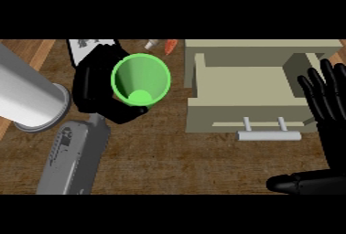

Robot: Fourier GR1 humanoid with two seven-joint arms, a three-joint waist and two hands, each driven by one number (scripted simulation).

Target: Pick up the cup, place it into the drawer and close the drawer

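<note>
The carry step is in hand. The drawer (243,87) stands pulled out and open, to the right of the left robot hand (94,87) and just left of the right robot hand (331,105). The green cup (140,80) is in the left robot hand, whose black fingers curl round its outside. The cup seems to be held above the counter (169,169), its mouth turned toward the head view. The right robot hand rests at the right edge with its fingers spread and upright, holding nothing.

As I judge it, the next move is to bring the cup rightward over the drawer's near wall and lower it inside. The fingers then uncurl, and the front is pushed in by its handle (268,135).

Counted:
- One counter.
- One drawer with one bar handle.
- One big pale cylinder (27,91), left of the left robot hand.
- Two robot hands.
- One cup.
- Two small items beyond the cup, one orange (171,45) and one pale (150,44), too small to name.
</note>
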